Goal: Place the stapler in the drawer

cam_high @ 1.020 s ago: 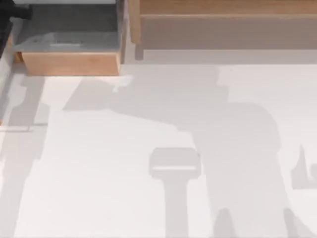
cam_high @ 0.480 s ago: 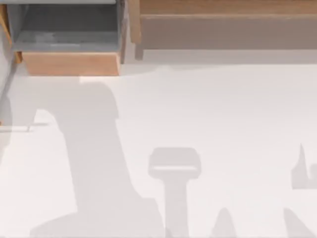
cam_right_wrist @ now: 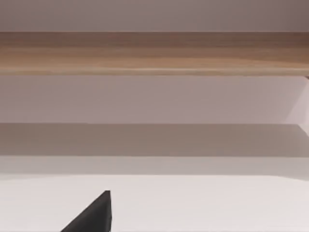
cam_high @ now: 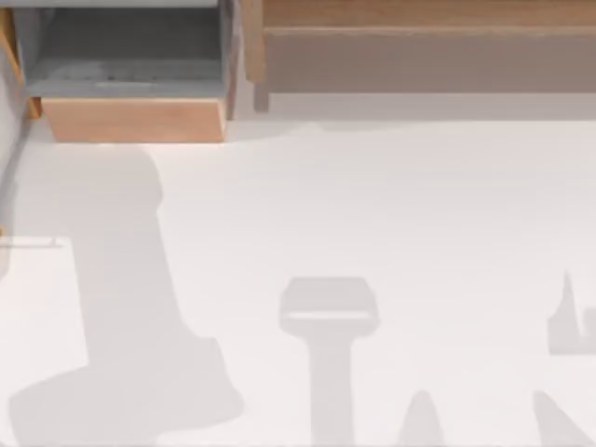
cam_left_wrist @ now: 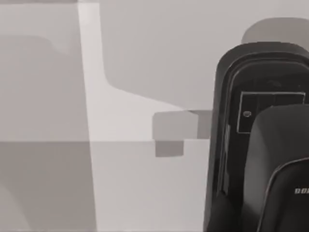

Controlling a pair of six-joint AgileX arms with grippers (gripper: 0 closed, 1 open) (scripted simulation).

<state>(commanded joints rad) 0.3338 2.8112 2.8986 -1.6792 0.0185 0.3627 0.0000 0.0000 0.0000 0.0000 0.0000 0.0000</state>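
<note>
Top view: drawer (cam_high: pixel 135 119) sits at table's far left corner, pulled open, tan front panel facing the table, grey walls + floor visible inside. A faint pale streak lies on the grey floor; can't tell if that's the stapler, so its position can't be told. Just right of the drawer, long wooden shelf (cam_high: pixel 419 28) runs along the far edge w/ a greyish-brown recess. White table (cam_high: pixel 391 205) carries only grey shadows: a broad arm-shaped one down the left side, narrower ones near centre + at lower right.

Left wrist view: white table surface (cam_left_wrist: pixel 125 111) crossed by grey shadow bands. A glossy black robot housing (cam_left_wrist: pixel 260 145) w/ a rectangular panel stands at one side; can't tell which part of the arm it is.

Right wrist view: right gripper (cam_right_wrist: pixel 96 215) shows as one black wedge low in view, over the table. Grip state: can't tell, nothing seen in it. Ahead, the shelf's wooden edge (cam_right_wrist: pixel 154 53) runs straight across, well apart from the gripper.
</note>
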